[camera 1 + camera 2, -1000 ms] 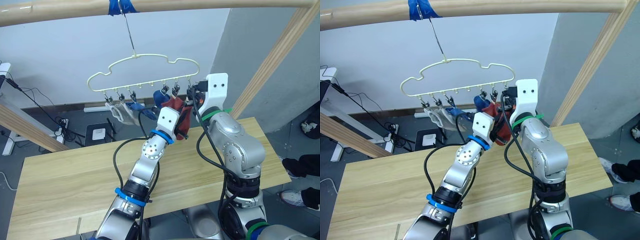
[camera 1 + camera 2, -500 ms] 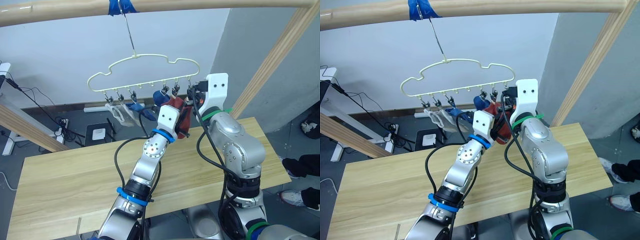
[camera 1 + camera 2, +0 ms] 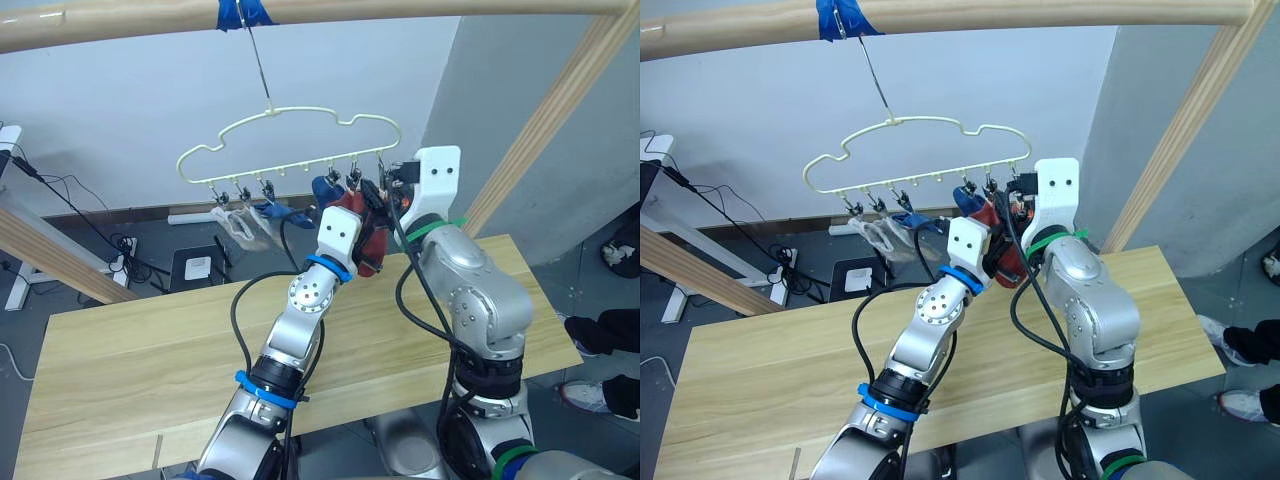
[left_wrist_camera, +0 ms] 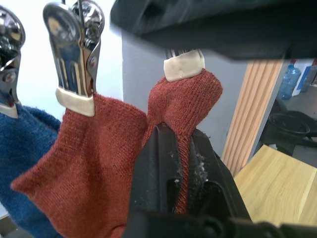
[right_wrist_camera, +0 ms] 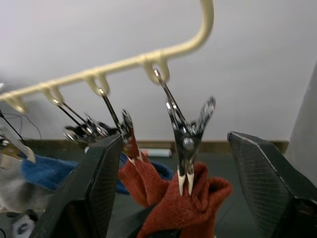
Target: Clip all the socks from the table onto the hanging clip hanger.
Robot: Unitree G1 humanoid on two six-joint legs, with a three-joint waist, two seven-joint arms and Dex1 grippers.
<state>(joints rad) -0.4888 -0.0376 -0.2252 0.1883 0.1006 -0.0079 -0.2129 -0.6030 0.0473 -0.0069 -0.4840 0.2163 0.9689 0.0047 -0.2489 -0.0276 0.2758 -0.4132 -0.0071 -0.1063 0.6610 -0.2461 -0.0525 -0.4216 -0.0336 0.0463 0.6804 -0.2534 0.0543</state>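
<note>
a cream wire clip hanger (image 3: 290, 140) hangs from a wooden rail (image 3: 300, 15) above a bare wood surface (image 3: 130, 350). grey and blue socks already hang from its clips. the left claw (image 4: 176, 163) is pinching a rust-red sock (image 4: 185, 109) whose top sits in the last clip (image 5: 185, 144); its rust-red partner (image 4: 94, 148) hangs just beside it. the right claw (image 5: 171, 163) is spread wide on either side of that clip. this looks like the final clipping step. next the left claw would need to let go, if the clip grips.

Socks (image 3: 262, 215) hang under clip hanger (image 3: 290, 140) (above table (image 3: 130, 350) far edge).
</note>
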